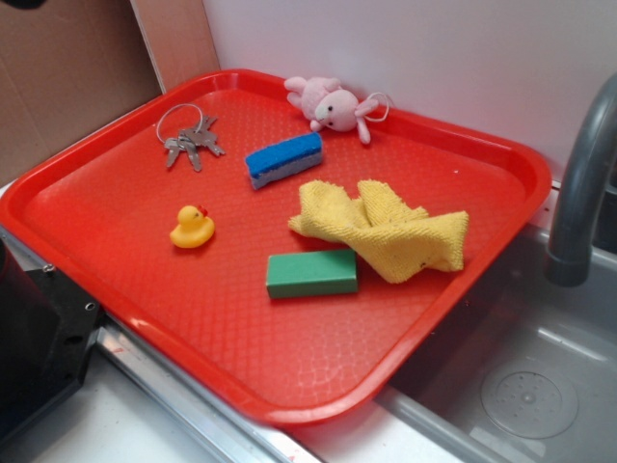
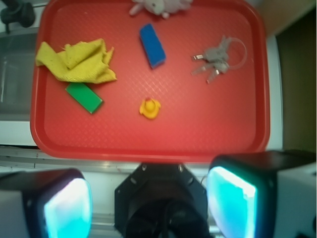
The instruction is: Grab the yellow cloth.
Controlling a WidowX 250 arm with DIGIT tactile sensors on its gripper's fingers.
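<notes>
Approach not begun: claw (image 2: 148,208) wide, empty, hanging high off the tray (image 2: 208,134). Next: travel over yellow cloth (image 2: 77,62), avoid touching green block (image 2: 84,97).

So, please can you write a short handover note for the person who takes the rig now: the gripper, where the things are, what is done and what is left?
Gripper: open, holding nothing, high above the near edge of the red tray, not over the cloth.
Yellow cloth: crumpled on the tray, on the side toward the sink, untouched. One edge touches or overlaps the green block.
Also on the tray: yellow rubber duck, blue sponge, keys, pink plush toy.
Done: nothing yet.
Left: move over the cloth, descend, close on a raised fold, lift. Do not take the duck, which is also yellow.
</notes>
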